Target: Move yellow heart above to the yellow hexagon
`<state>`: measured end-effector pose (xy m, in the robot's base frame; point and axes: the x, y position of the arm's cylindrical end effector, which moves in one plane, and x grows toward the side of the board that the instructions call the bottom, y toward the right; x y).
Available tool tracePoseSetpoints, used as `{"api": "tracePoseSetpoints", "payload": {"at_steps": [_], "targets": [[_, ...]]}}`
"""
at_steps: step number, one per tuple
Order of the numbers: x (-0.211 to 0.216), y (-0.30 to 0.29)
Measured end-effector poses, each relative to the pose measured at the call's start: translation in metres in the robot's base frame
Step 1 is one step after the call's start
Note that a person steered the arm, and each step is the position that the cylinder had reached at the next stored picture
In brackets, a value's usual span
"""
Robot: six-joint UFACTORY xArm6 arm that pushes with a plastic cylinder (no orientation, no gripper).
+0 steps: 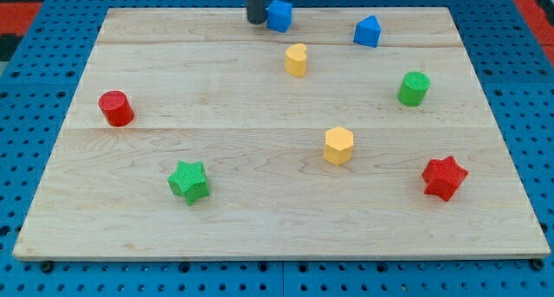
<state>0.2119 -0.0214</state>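
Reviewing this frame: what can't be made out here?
- Rod above my tip: cut off by the view's top edge; arm not shown.
- Contact between my tip and the blue block on its right: too close to tell.

Pale wooden counter (pixel 260 219), planked, grain running left to right, seams visible across upper and middle parts; fills most of frame, narrower toward the top. Beneath and around it, blue perforated base (pixel 35 63), regular rows of round holes, showing along left, right and lower edges. Red patches (pixel 17 7) at upper left and upper right corners of frame. Even, diffuse lighting; soft short shadows. No walls, windows or furniture discernible.
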Motion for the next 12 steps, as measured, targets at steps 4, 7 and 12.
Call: {"api": "tracePoseSetpoints", "payload": {"at_steps": [4,7,12], "targets": [[0.036,0.032],[0.109,0.054],[0.214,0.098]]}}
